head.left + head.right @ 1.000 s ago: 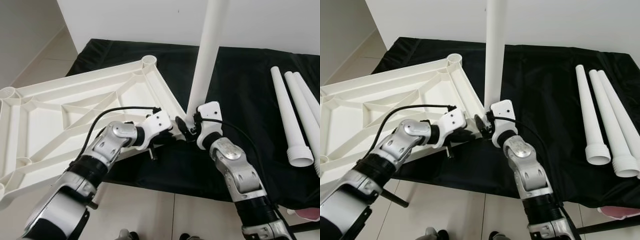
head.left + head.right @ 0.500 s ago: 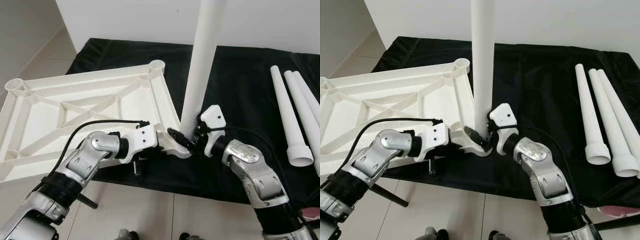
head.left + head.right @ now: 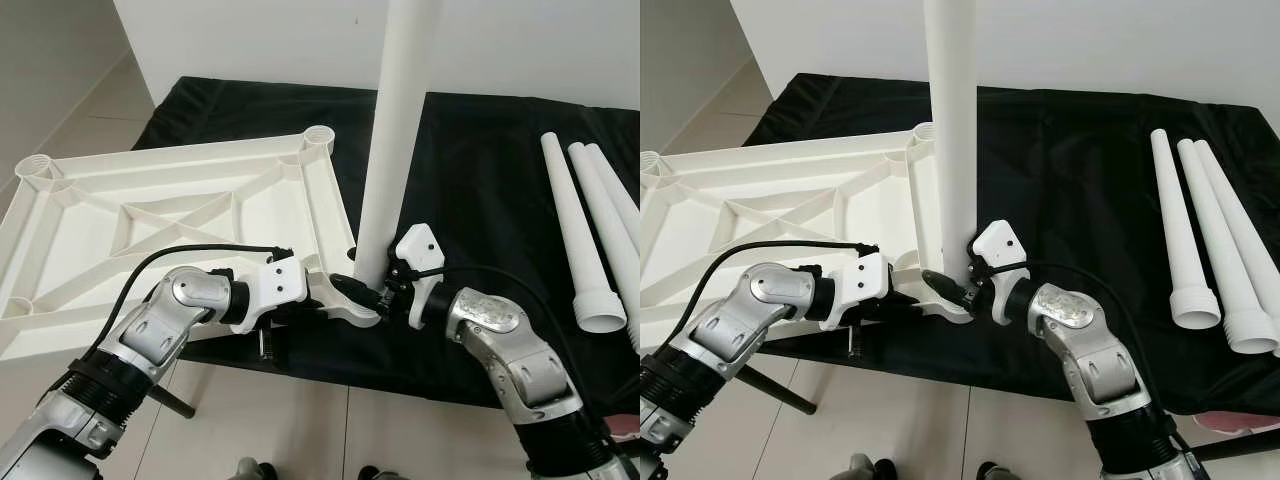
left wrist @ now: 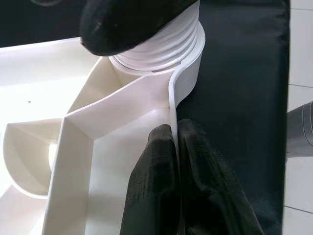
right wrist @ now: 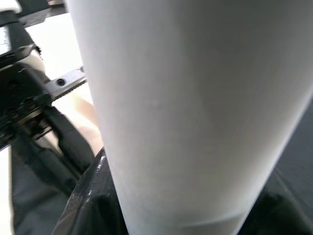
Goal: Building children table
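White plastic makes up every part of the assembly: an upturned ribbed tabletop (image 3: 170, 215) lies partly on a black cloth (image 3: 490, 170), with a round leg socket (image 4: 161, 54) at each corner.

Left gripper (image 4: 173, 161): closed on the tabletop's thin edge wall, one finger on each face, just short of the near corner socket. The threaded end of a leg sits directly ahead of its fingertips.

Right gripper (image 3: 372, 293): clamped round the base of an upright table leg (image 3: 395, 140), which rises straight above it. The leg's foot appears to sit in the corner socket, immediately beyond the left gripper's tips. How deeply it is seated cannot be told.

Three spare legs (image 3: 595, 235) lie side by side on the cloth, well apart to the right gripper's outer side.

Step in hand, as judged: seating and turning the leg into the socket.

Procedure:
1. Hold the leg in line with the socket axis; a tilted leg is likely to cross the threads.
2. Keep the left grip firm so the tabletop does not rotate with the leg.
3. Press down lightly while turning.
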### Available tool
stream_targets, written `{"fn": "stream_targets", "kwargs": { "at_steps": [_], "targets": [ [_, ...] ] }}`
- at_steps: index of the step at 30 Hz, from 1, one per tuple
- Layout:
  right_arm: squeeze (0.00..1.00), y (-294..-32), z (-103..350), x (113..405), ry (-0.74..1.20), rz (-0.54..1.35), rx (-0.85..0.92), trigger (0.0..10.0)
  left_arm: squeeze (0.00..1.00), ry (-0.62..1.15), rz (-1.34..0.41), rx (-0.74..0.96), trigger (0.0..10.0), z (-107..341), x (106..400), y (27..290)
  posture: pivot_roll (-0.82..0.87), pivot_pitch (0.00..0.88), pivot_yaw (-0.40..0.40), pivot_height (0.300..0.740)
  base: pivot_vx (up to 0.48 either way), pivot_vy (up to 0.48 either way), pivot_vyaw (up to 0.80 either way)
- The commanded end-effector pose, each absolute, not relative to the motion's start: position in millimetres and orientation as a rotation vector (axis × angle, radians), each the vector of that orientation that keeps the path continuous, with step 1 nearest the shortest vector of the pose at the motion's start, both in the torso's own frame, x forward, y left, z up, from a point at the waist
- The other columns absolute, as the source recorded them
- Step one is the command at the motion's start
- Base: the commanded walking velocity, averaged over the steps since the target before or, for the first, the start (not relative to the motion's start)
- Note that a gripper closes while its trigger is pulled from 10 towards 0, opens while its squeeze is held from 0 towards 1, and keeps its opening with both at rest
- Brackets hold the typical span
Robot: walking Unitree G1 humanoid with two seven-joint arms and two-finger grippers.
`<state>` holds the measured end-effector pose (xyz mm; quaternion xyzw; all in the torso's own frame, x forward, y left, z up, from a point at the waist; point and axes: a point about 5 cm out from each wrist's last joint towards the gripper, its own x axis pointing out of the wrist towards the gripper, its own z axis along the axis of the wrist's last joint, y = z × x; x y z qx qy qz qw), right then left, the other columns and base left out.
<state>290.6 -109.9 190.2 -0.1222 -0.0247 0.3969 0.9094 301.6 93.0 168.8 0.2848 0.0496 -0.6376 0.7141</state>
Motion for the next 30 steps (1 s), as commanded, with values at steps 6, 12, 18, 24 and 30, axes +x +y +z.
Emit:
{"fn": "stream_targets", "kwargs": {
  "at_steps": [6,12,18,24,30],
  "targets": [
    [0.00,-123,152,318,0.155,0.387,-0.264,0.0,0.00,0.015,-1.412,0.587,0.0,185,316,60,-0.02,0.165,0.032,0.740,0.000,0.000,0.00],
    [0.00,-123,141,330,0.206,0.167,-0.234,0.0,0.00,0.026,-1.339,0.555,0.0,183,331,44,-0.02,0.160,0.043,0.740,0.000,0.000,0.00],
    [0.00,-120,136,337,0.220,-0.012,-0.199,0.0,0.00,0.008,-1.293,0.509,0.0,188,342,29,-0.02,0.150,0.049,0.740,0.000,0.000,0.00],
    [0.00,-97,154,337,0.101,0.100,-0.142,10.0,0.00,0.005,-1.309,0.507,0.0,190,343,32,-0.01,0.134,0.055,0.740,0.000,0.000,0.00],
    [1.00,-96,161,336,0.052,0.135,-0.142,10.0,0.00,0.002,-1.318,0.510,0.0,190,342,35,-0.01,0.130,0.055,0.740,0.000,0.000,0.00]
  ]
}}
